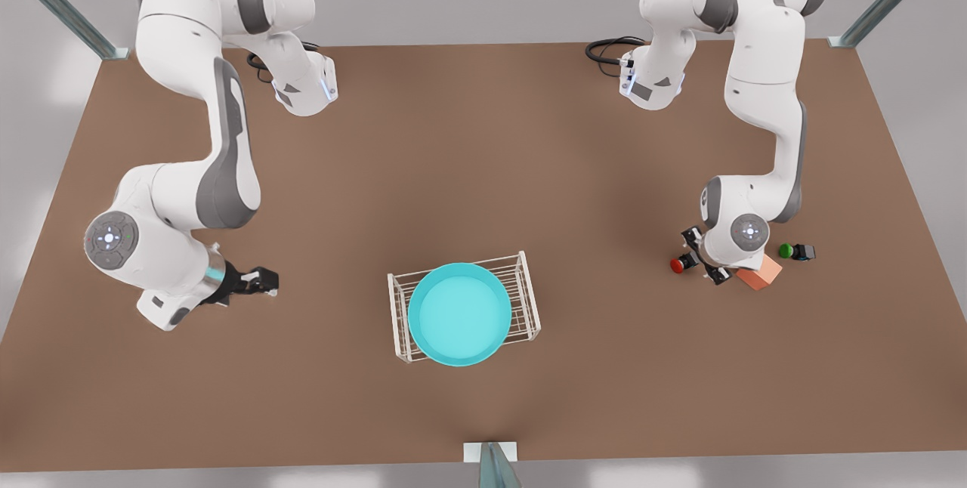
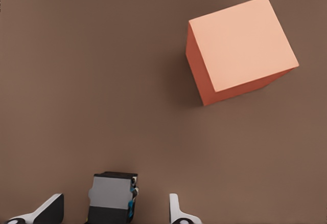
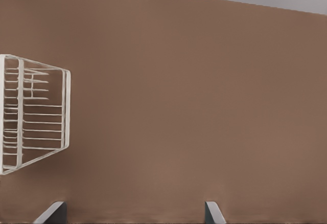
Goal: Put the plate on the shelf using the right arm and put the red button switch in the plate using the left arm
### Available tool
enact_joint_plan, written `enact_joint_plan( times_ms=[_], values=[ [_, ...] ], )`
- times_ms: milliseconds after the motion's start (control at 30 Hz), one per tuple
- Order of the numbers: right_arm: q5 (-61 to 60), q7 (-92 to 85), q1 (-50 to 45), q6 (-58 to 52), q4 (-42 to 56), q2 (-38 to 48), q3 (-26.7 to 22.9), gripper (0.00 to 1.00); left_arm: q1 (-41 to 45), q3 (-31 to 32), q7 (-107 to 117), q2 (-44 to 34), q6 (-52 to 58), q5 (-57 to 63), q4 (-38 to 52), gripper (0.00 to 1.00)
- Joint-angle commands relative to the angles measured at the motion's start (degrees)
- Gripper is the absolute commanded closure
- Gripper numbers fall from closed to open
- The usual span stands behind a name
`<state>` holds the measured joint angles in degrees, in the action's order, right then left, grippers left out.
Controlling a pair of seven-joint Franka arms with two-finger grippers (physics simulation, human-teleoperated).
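Now: plate (image 1: 459,314) 1 | shelf (image 1: 521,291) 1 | switches 2 | cube (image 1: 759,273) 1

Brown table (image 1: 468,171), pale grey surround

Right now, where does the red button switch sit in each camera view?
Front view: red button switch on the table at the front view's right, at the left gripper.
Left wrist view: its black-and-grey body lies between the open fingers.
Right wrist view: the right gripper, waiting open at the front view's left, faces the shelf instead.
Shared landmark: the orange-pink cube, beside the switch in the front and left wrist views.
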<state>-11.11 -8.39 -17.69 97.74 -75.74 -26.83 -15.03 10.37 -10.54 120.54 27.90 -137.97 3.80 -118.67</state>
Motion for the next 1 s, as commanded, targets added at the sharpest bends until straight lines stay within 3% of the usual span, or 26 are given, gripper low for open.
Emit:
enact_joint_plan(
  times_ms=[0,67,167,300,767,800,833,867,967],
  values=[
    [1.0,5.6,-2.7,6.1,-14.8,7.9,0.0,0.00,0.1,0.0,8.9,0.3,-0.7,0.1,-0.1,0.00],
    [2.6,18.0,-7.0,9.6,-18.2,10.0,0.3,0.00,0.2,0.1,8.9,0.6,-0.7,0.3,-0.1,0.00],
    [2.3,18.6,-6.7,7.8,-17.7,12.0,-0.4,0.00,0.2,0.1,8.9,0.8,-0.7,0.4,0.0,0.00],
    [1.7,9.1,-6.4,6.6,-17.7,12.3,-8.0,0.00,0.3,0.1,8.4,1.0,-0.8,0.4,-0.1,0.00],
    [-2.7,14.3,-6.5,5.5,-15.5,12.4,-7.7,0.00,0.0,0.0,6.9,1.5,-2.5,0.5,-1.1,0.00],
    [-2.7,14.3,-6.5,5.6,-15.4,12.4,-7.7,0.00,0.0,0.0,6.9,1.5,-2.4,0.5,-1.1,0.18],
    [-2.7,14.4,-6.5,5.6,-15.4,12.4,-7.7,0.00,0.0,0.0,6.9,1.5,-2.4,0.5,-1.1,0.44],
    [-2.8,14.4,-6.5,5.6,-15.3,12.4,-7.7,0.00,0.0,0.0,6.9,1.5,-2.4,0.5,-1.1,0.56],
    [-4.0,14.4,-6.5,5.6,-14.9,12.4,-7.8,0.00,0.2,0.0,6.9,1.4,-2.1,0.5,-1.1,0.67]
  ],
)
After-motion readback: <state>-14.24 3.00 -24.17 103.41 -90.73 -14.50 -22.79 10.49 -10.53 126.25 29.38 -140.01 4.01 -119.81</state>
